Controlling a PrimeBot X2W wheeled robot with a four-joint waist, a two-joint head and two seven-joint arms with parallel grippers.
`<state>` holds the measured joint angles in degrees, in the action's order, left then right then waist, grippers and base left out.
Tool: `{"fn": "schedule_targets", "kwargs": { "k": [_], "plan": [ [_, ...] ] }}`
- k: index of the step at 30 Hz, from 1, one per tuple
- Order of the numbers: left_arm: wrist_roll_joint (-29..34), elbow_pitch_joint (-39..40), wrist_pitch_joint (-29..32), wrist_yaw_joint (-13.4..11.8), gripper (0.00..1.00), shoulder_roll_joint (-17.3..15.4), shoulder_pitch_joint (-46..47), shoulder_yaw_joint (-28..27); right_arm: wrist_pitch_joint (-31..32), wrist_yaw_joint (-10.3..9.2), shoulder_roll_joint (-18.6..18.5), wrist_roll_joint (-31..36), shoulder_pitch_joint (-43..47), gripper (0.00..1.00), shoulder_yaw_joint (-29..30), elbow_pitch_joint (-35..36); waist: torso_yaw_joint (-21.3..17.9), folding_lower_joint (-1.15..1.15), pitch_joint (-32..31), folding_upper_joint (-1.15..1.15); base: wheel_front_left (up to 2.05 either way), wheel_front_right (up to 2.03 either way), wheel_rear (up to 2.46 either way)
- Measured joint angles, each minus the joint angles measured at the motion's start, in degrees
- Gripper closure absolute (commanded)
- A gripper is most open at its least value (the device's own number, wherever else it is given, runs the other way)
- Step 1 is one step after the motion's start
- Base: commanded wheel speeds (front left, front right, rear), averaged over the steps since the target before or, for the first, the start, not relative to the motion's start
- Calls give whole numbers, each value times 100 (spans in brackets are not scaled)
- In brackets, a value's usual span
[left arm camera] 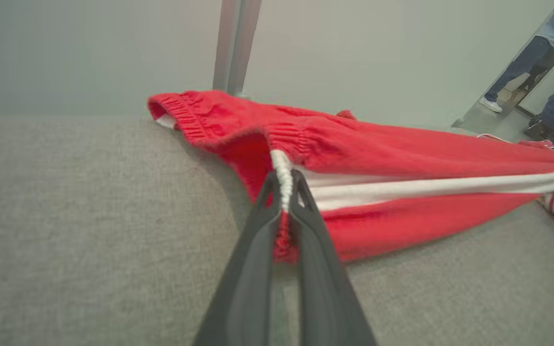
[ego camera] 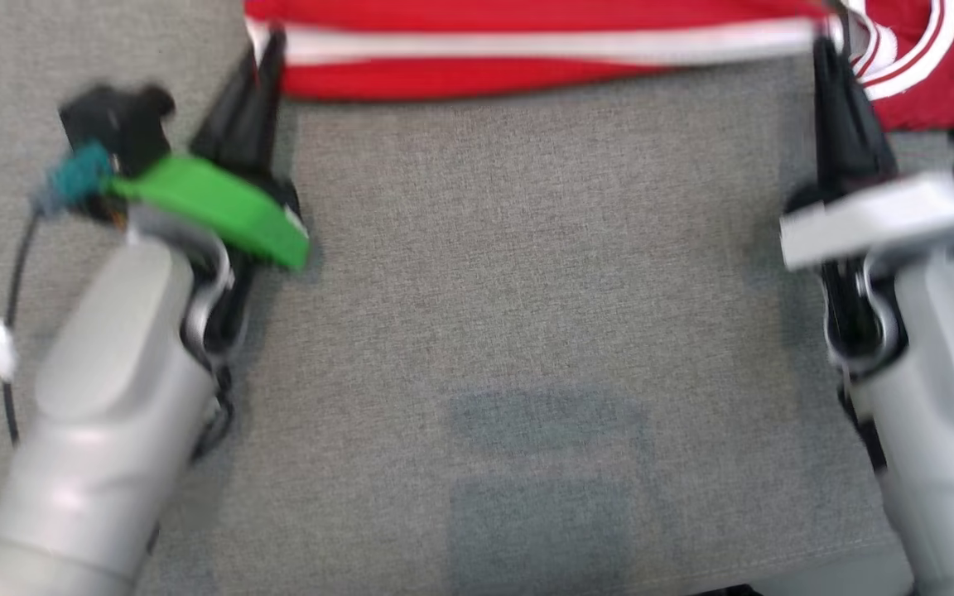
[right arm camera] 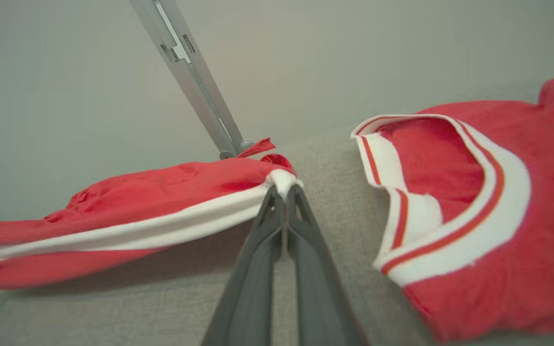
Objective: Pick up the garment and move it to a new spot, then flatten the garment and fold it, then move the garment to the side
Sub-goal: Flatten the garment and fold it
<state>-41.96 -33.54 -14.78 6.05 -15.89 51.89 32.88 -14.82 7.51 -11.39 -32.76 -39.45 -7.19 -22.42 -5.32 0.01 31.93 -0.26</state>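
Red white-striped knit garment, 12 o'clock: 2 ends clamped, left gripper at 11 o'clock, right gripper at 1 o'clock. Step, judged: relocating. Next: lay flat.

I have both arms stretched forward, the left forearm slanting in from the lower left of the head view and the right forearm rising steeper from the lower right. My left gripper has its two dark fingers pressed together, pinching an edge of the garment at the tips. My right gripper is closed the same way on the other end. Both grippers point ahead, well apart, tips about level. A green tab sits on the left wrist, a white tab on the right
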Motion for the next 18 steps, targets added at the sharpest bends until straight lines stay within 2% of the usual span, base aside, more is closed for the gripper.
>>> {"fn": "schedule_targets", "kwargs": {
  "k": [3,4,9,14,16,18],
  "plan": [
    [137,433,-13,-2,100,118,-858,-400,-9,5,4,-109,1010,100,219,299,68,0,-224,0,0,0,0],
    [276,667,-16,2,100,224,-1449,-560,-9,7,36,-211,1621,100,269,497,126,0,-391,0,0,0,0],
    [491,1132,-19,29,100,358,-2896,-890,-10,7,-36,-279,2739,100,186,1063,212,-1,-855,0,0,0,0],
    [489,1560,-27,-256,100,442,-4640,-1088,-15,10,-393,-211,4041,100,-245,1697,216,-1,-1409,0,0,0,0],
    [457,1693,-26,-347,100,456,-4968,-1079,-15,11,-464,-304,4340,100,-232,1849,213,-1,-1522,0,0,0,0],
    [348,2035,130,-542,100,544,-5483,-1006,-14,11,-636,-509,4900,100,-141,2148,210,-1,-1736,0,0,0,0]
  ]
}}
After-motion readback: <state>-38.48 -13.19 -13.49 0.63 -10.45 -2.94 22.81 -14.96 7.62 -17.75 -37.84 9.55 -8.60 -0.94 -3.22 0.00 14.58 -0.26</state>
